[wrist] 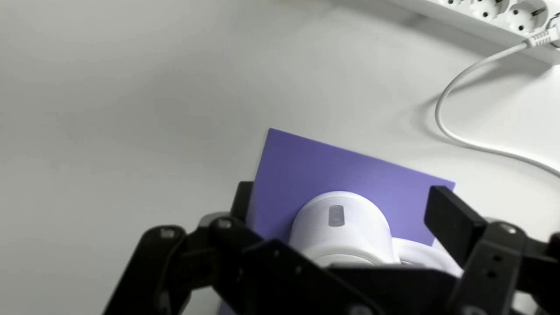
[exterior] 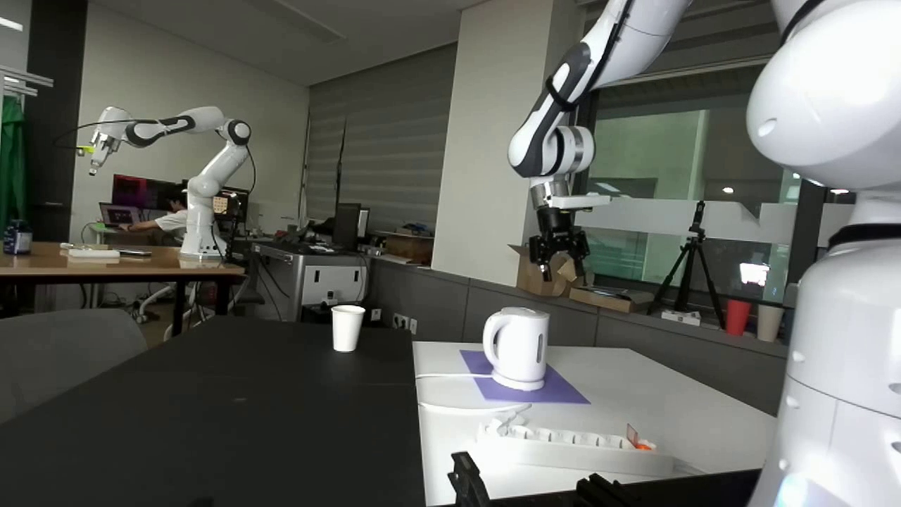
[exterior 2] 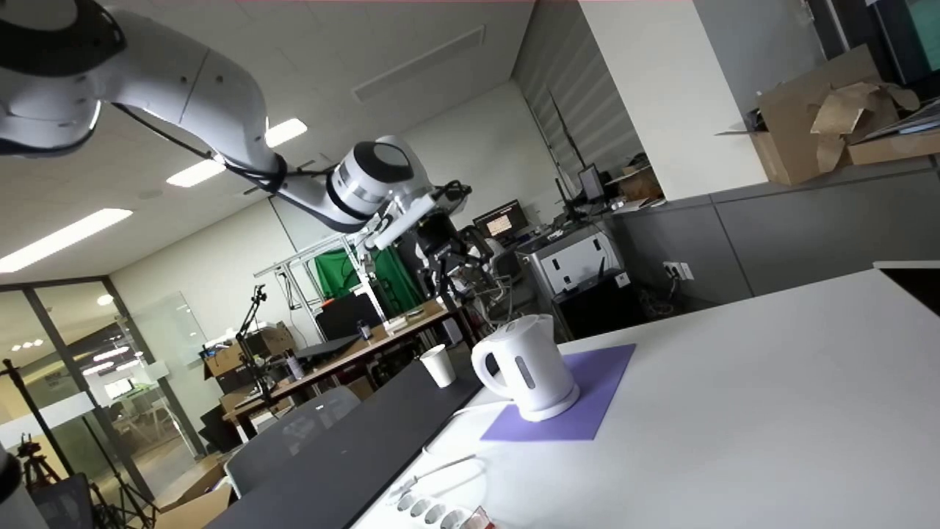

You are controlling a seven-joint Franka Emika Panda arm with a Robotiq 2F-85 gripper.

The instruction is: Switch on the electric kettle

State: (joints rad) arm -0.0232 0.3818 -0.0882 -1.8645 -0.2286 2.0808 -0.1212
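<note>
While the tool [exterior: 562, 270] hangs in the air in an exterior view, pointing down and spread apart, the kettle [exterior: 522, 346] stands upright below it on a purple sheet [exterior: 563, 387], which lies on the white table [exterior: 647, 384]. A white cord [exterior: 450, 375] runs from the kettle's base toward the black table [exterior: 232, 429], where a white cup [exterior: 346, 328] stands upright, well apart from the kettle. A power strip [exterior: 588, 454] lies near the sheet, and beyond the white table are a tripod [exterior: 693, 243] and a red cup [exterior: 738, 317]. In an exterior view that leans, a gray chair [exterior 2: 290, 433] stands beside the black table, the kettle's handle [exterior 2: 479, 365] is on the side toward the cup, and the power strip is cut off by the lower edge; the tool is dark against a cluttered background, so I cannot tell from there whether it is spread. In the wrist view the tool shows along the bottom with its black fingers [wrist: 455, 218] wide apart, and part of the kettle is seen through the gap between them, a gray patch [wrist: 336, 215] on its wall. At upper right a plug [wrist: 542, 38] sits at the power strip, its lead [wrist: 439, 114] curving down and out past the right edge.
</note>
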